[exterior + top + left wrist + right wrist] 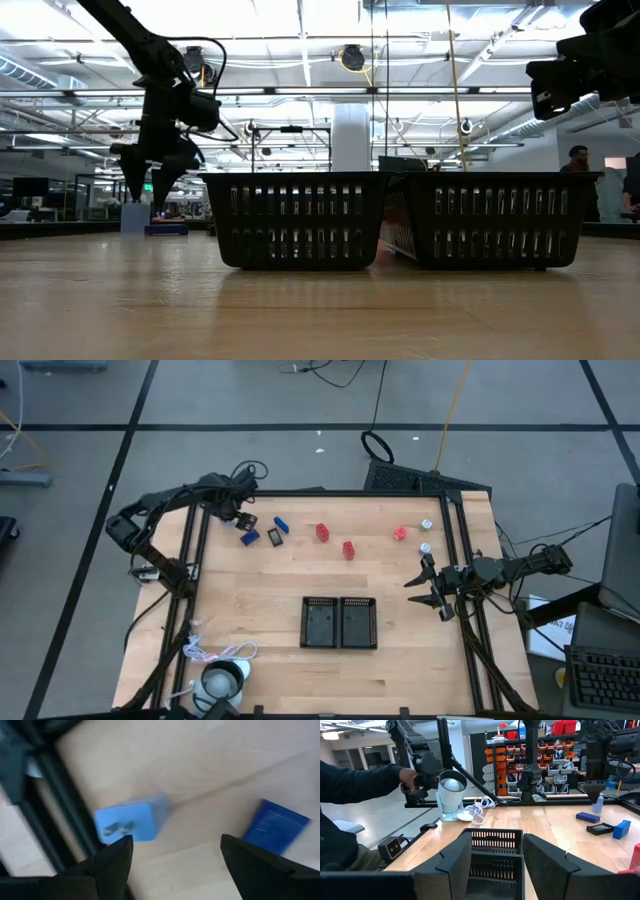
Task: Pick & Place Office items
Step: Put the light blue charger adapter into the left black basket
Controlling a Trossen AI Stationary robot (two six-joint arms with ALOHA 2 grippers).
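Observation:
The office items lie in a row on the far half of the table. From left to right they are a light blue block (250, 521), dark blue blocks (249, 538) (281, 524), red blocks (322, 532) (348, 549) (400, 533) and two silvery round bits (426, 524). My left gripper (240, 517) hangs open, pointing down just above the light blue block (132, 822). In its wrist view the block lies by one fingertip and a dark blue block (275, 825) by the other. My right gripper (422, 595) waits open near the table's right edge, facing the trays (495, 850).
Two black slotted trays (322, 622) (358, 622) stand side by side at the table's middle, toward the near edge. A white cup-like thing with a cord (222, 680) sits at the near left corner. A person's dark sleeve (355, 780) shows beyond the table. Black frame rails (195, 560) run along both sides.

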